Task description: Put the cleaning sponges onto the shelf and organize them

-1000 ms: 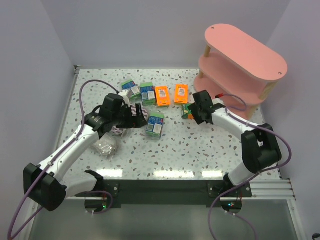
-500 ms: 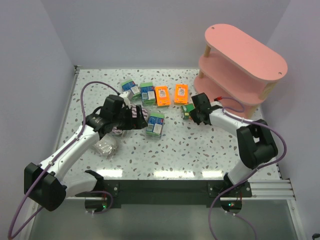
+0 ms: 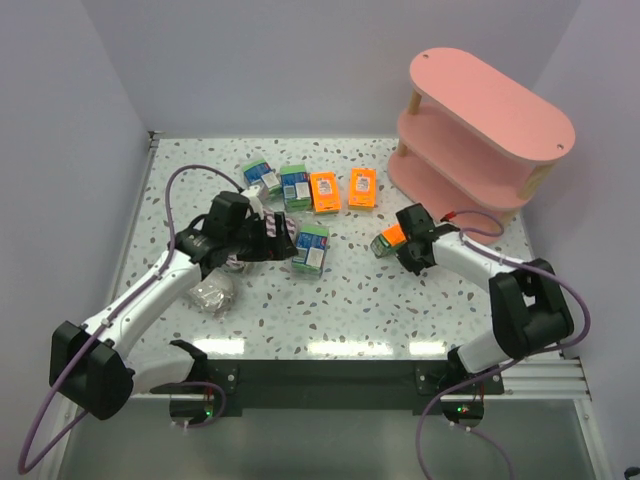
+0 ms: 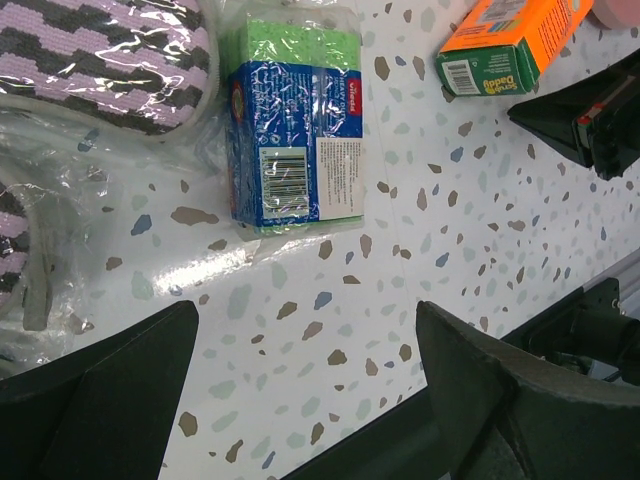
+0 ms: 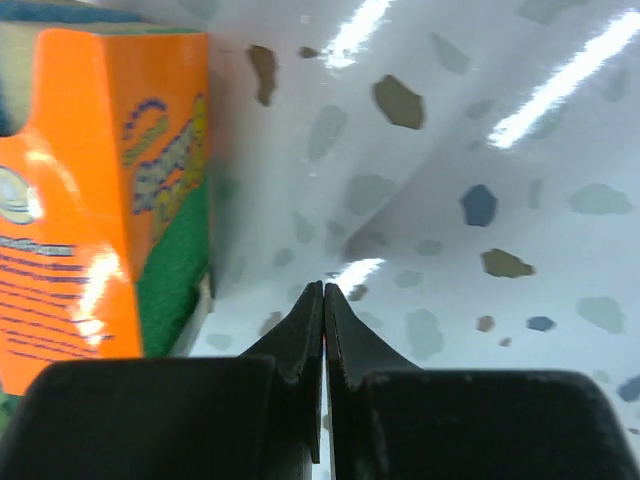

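Right pincer (image 5: pixel 322 288) has snapped together (empty), orange pack (image 5: pixel 90 200) seemingly nudged nearer.

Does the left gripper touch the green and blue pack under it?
Apart. In the left wrist view the left gripper has jaws wide open, and bare table shows between each jaw and the green and blue pack.

My claw (image 4: pixel 305 330) is set wide, with nothing between its black fingers (image 4: pixel 100 395). On the white speckled tabletop (image 4: pixel 430 250), a green-and-blue wrapped sponge pack with a white barcode label (image 4: pixel 295 130) lies flat at 12 o'clock. A purple-white zigzag sponge in clear wrap (image 4: pixel 100 55) lies just beside it at 10 o'clock. An orange-and-green sponge pack (image 4: pixel 510 35) sits apart at 1 o'clock.
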Controlling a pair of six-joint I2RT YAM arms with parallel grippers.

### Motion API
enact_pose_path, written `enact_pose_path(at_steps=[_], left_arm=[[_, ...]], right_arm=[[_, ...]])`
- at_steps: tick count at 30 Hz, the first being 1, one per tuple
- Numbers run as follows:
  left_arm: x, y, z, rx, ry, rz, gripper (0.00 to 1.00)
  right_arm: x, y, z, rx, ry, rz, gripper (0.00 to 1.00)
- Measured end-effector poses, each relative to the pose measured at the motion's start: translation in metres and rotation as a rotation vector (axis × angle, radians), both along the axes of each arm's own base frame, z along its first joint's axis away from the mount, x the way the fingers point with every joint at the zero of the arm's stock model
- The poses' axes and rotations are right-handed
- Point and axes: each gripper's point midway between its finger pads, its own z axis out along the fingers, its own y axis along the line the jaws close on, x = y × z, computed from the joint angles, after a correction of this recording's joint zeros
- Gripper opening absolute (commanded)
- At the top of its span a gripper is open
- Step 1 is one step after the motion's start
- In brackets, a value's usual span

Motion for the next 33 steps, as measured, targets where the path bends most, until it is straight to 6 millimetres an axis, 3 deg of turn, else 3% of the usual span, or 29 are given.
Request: enact_pose_path(at_steps=[3,6,9,10,13,16,20,27,33], left_arm=[[0.000,-0.001,-0.001,-0.001,0.004,-0.003,0.95],[0.001,-0.001,-0.001,-0.003,0.002,-0.004,0.95],[0.001,-0.002,0.000,-0.006,0.000,-0.006,0.95],[0.002,-0.002,0.000,-0.008,-0.002,-0.006,0.95],[0.004,-0.004,0.001,-0.016,-0.012,-0.009,0.95],[0.004,-0.006,0.000,-0.021,-0.007,-0.016,0.95],[0.004,-0.007,-0.003,-0.020,0.003,-0.019,0.95],[0.003,-0.006,-0.002,-0.019,0.001,-0.018,0.95],[0.003,-0.004,0.003,-0.019,-0.012,-0.012,0.95]], right_arm=[[-0.016,-0.010,-0.003,-0.031,0.066,0.001,0.00],[-0.033,-0.018,0.006,-0.044,0.089,0.010,0.06],[-0.043,-0.022,0.032,-0.033,0.042,0.025,0.29],[-0.044,-0.022,0.040,-0.028,0.020,0.033,0.47],[-0.041,-0.022,0.067,-0.015,-0.040,0.059,0.68],[-0.022,-0.014,0.088,-0.012,-0.072,0.085,0.81],[0.010,0.002,0.099,0.003,-0.080,0.107,0.88],[0.042,0.025,0.066,0.056,0.012,0.096,0.94],[0.066,0.034,0.047,0.067,0.069,0.048,0.89]])
